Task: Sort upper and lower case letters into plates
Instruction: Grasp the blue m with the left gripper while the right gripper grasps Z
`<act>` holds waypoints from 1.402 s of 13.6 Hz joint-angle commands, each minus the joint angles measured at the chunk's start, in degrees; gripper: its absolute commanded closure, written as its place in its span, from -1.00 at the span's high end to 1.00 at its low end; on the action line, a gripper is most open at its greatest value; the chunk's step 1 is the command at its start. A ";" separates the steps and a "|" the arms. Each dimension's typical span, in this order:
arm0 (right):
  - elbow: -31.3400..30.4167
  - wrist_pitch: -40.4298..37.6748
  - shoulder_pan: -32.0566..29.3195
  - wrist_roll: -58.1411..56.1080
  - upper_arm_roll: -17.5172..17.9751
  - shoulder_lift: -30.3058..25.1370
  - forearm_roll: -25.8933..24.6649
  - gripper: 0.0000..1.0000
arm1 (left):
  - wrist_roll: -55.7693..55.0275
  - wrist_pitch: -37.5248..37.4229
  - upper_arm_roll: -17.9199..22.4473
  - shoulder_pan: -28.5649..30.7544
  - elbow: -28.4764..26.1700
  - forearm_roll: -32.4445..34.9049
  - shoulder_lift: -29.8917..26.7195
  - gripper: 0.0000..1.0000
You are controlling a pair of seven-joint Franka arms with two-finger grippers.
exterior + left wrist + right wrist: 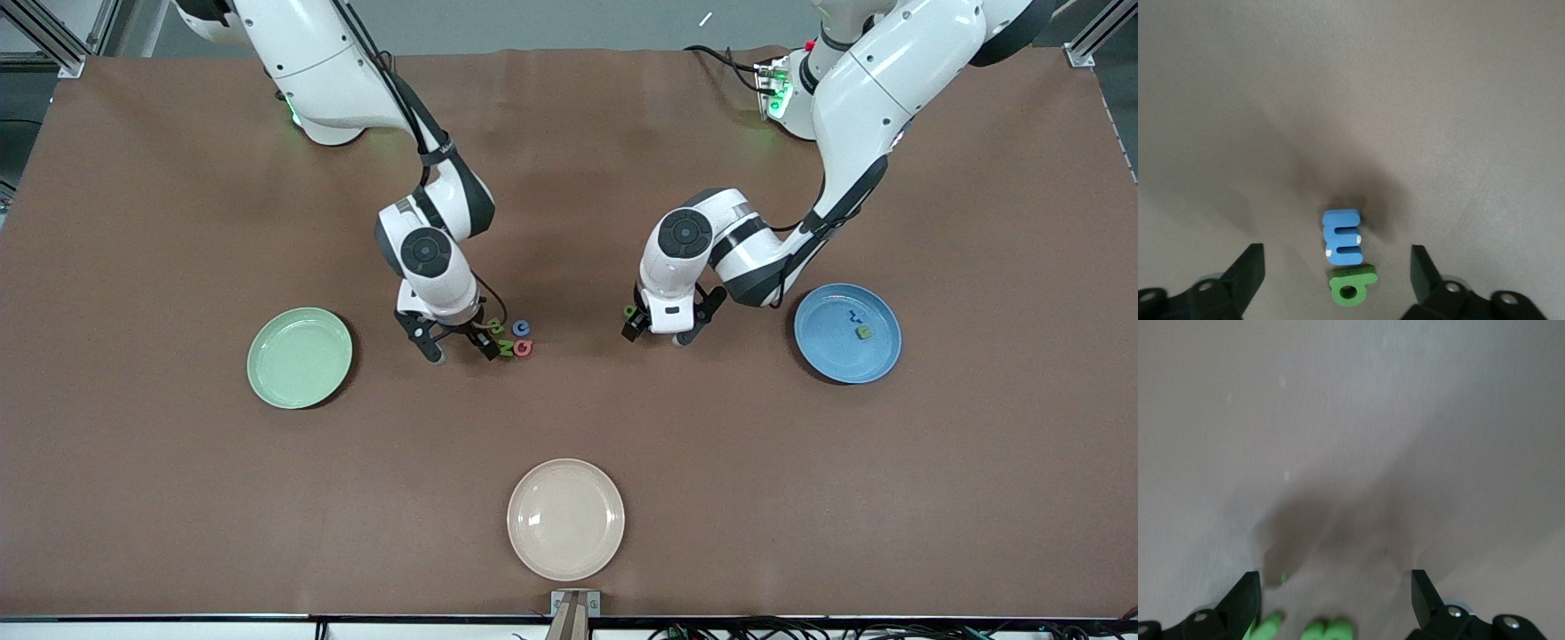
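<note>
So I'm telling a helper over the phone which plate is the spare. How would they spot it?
Start from the brown table. The cream-white plate lies alone at the edge nearest the front camera, midway between the two arms' ends. The pale green plate and blue plate lie farther away, toward opposite ends.

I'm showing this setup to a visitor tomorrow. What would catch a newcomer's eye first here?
Probably the two white arms reaching to mid-table, left gripper and right gripper both open just above the brown table, over tiny foam letters. Then the three plates: pale green plate toward the right arm's end, blue plate holding two letters toward the left arm's, cream plate nearest the camera.
</note>
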 commanded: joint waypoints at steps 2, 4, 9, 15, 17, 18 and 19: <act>0.46 -0.43 1.62 1.94 -0.75 0.32 -0.79 0.97 | -0.99 1.44 1.22 -0.49 1.06 1.36 1.36 0.72; 0.46 -0.43 1.71 1.94 -0.67 0.84 -0.79 0.97 | -1.00 1.80 1.30 -0.49 1.76 1.45 2.06 0.66; 0.55 -0.96 2.59 1.94 -0.75 1.37 -0.70 0.97 | -1.08 1.80 1.39 -0.93 1.77 1.36 2.50 0.30; 9.04 -20.05 1.10 -0.78 -0.58 1.11 -0.61 0.97 | -1.08 1.88 1.83 -1.98 2.12 1.36 3.12 0.05; 11.18 -24.59 1.27 -0.87 -0.67 1.28 -0.62 0.96 | -1.00 1.80 2.35 -2.60 2.12 1.36 3.12 -0.25; 11.01 -24.60 1.71 -0.87 -0.67 1.29 -0.70 0.97 | -1.00 1.80 2.79 -2.86 2.12 1.36 3.12 -0.39; 10.92 -24.43 2.06 -0.79 -0.67 1.63 -0.79 0.97 | -1.00 1.80 2.97 -3.04 2.20 1.45 3.03 -0.52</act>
